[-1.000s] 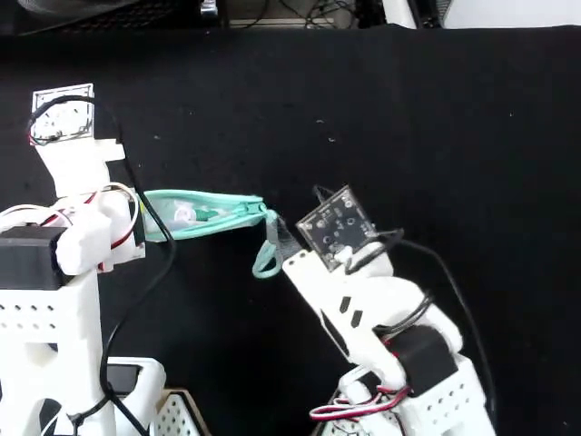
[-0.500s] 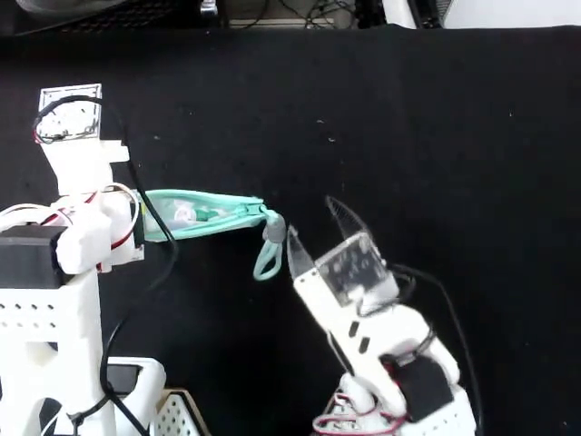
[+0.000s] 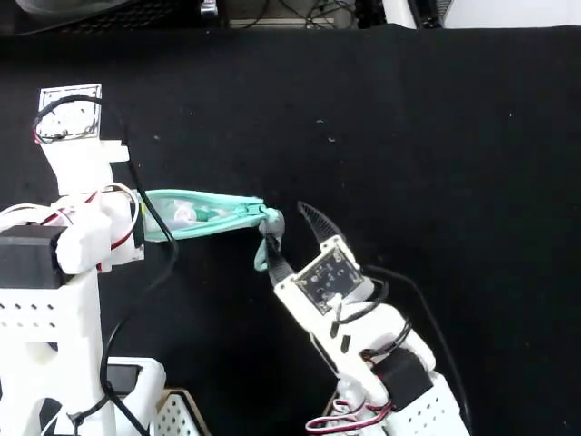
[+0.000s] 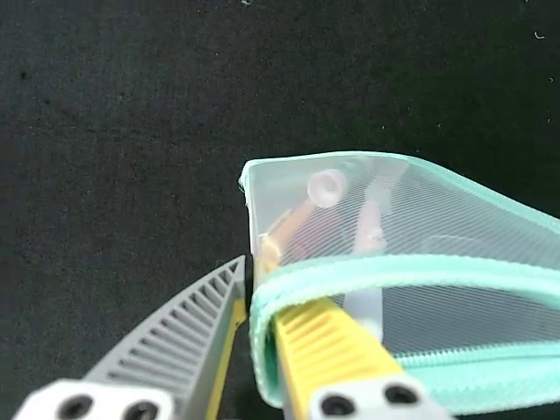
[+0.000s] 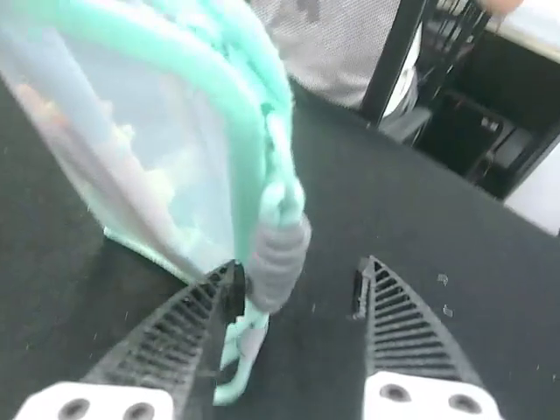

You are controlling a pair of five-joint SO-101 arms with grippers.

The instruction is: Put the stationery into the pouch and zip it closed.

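The stationery [image 4: 319, 201] is already inside the pouch [image 3: 204, 215], left of centre in the high view, with its left end clamped in the left gripper [image 4: 258, 293]. The zip looks open, its slider at the right end. The right gripper [image 3: 284, 224], jaws apart, flanks the zip pull [image 3: 270, 221], with the whole zip still to close.

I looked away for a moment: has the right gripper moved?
Yes. The right gripper has come down by the pouch, which stayed put, and now stands open beside its grey pull.
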